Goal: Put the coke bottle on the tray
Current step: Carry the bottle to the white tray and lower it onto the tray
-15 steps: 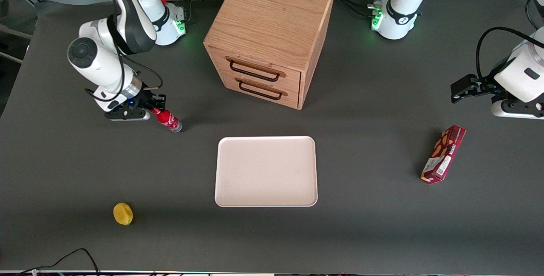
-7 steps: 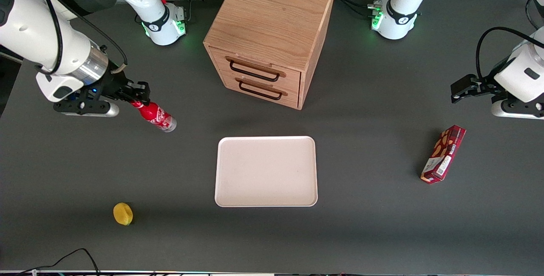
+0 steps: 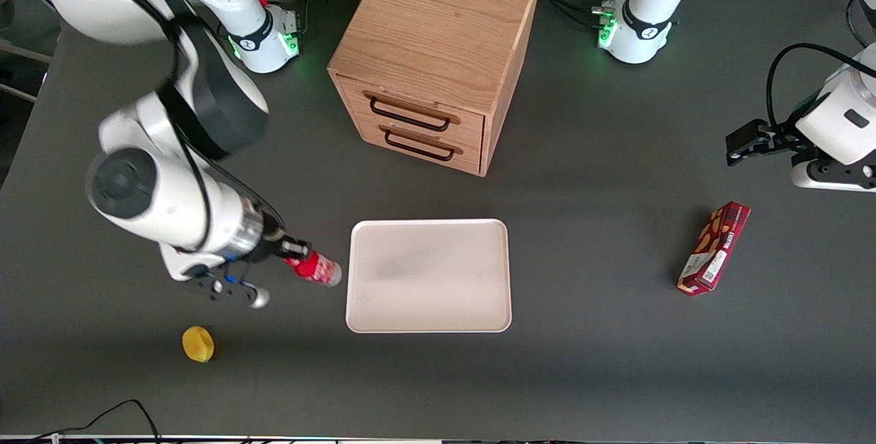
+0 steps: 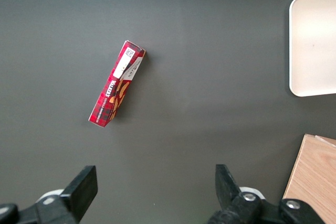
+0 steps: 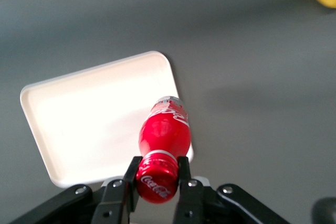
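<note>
Carrying the coke bottle [image 3: 316,268] by its neck, gripper [image 3: 295,260] clamped tight, hanging above table just beside the tray [image 3: 428,307]. Best to drift over the middle, lower upright, then let go. Wrist cam shows fingers [image 5: 183,169] pinching the cap; front does too.

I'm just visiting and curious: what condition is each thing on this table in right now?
gripper: shut on the coke bottle's cap, beside the tray.
coke bottle: held, off the table.
tray: empty.
drawer cabinet: both drawers closed.
snack box: lying flat.
lemon: resting on table.
</note>
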Available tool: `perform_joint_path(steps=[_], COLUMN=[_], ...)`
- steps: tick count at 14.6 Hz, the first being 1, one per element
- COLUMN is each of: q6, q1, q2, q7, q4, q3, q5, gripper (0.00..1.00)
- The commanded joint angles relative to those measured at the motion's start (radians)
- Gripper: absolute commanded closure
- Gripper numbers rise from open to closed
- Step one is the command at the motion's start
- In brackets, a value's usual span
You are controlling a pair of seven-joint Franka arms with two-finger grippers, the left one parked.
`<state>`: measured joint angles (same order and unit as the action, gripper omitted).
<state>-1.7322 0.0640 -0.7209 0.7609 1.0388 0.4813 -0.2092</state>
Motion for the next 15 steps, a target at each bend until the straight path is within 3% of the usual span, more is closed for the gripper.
perform_joint_path(steps=[1,3,9,10,11,15], q6=[-0.071,-0.128,-0.142,-0.144,-0.144,-0.118], q1=[0.056,0.079,0.089,0.089,0.089,0.077], q2=[-0.129,-0.175,-0.206,-0.207,-0.209,-0.177], q7=[0.109,0.168,0.205,0.205,0.205,0.196], q4=[-0.099,-0.097,-0.065,-0.063,-0.065,-0.066], q3=[0.016,0.017,0.019,0.019,0.019,0.042], q5=[-0.077,-0.14,-0.21,-0.211,-0.214,-0.225], gripper=[1.0,1.0,1.0,0.42,0.0,0.0])
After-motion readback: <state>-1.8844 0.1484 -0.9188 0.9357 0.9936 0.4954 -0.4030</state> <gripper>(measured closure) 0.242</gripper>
